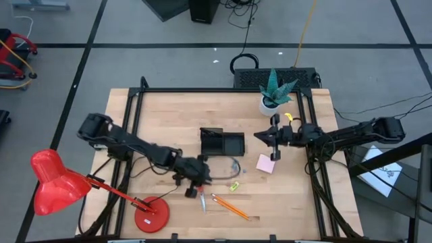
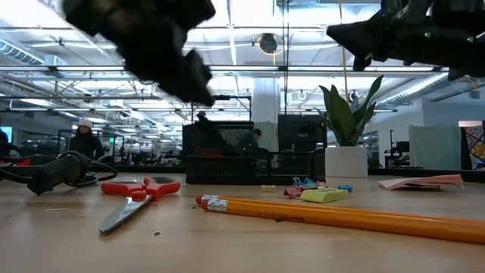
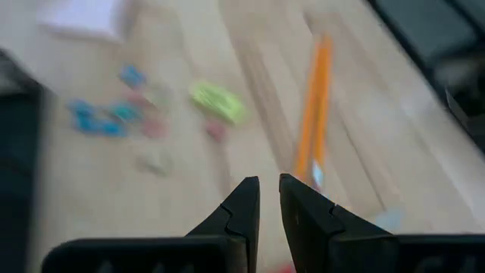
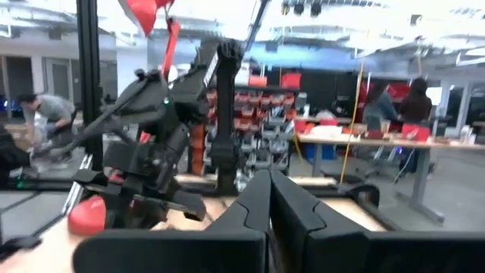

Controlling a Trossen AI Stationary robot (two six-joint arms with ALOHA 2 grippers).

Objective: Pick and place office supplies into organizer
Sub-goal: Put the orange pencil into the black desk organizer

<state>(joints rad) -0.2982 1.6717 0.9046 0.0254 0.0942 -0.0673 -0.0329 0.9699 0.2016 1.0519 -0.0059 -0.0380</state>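
Note:
Red-handled scissors (image 1: 200, 196) and two orange pencils (image 1: 230, 206) lie flat near the table's front edge. A small yellow piece (image 1: 234, 185), tiny blue clips (image 3: 98, 117) and a pink sticky-note pad (image 1: 265, 163) lie right of centre. The black organizer (image 1: 221, 143) stands mid-table. My left gripper (image 1: 197, 183) hangs slanting down just above the scissors, its fingers a narrow gap apart with nothing between them (image 3: 269, 193). My right gripper (image 1: 258, 136) is shut and raised right of the organizer.
A red desk lamp (image 1: 59, 181) leans over the left front corner, its base (image 1: 150, 216) close to the scissors. A white plant pot (image 1: 272, 102) stands at the far right. Black cables (image 2: 53, 173) lie at the left. People show in the room behind.

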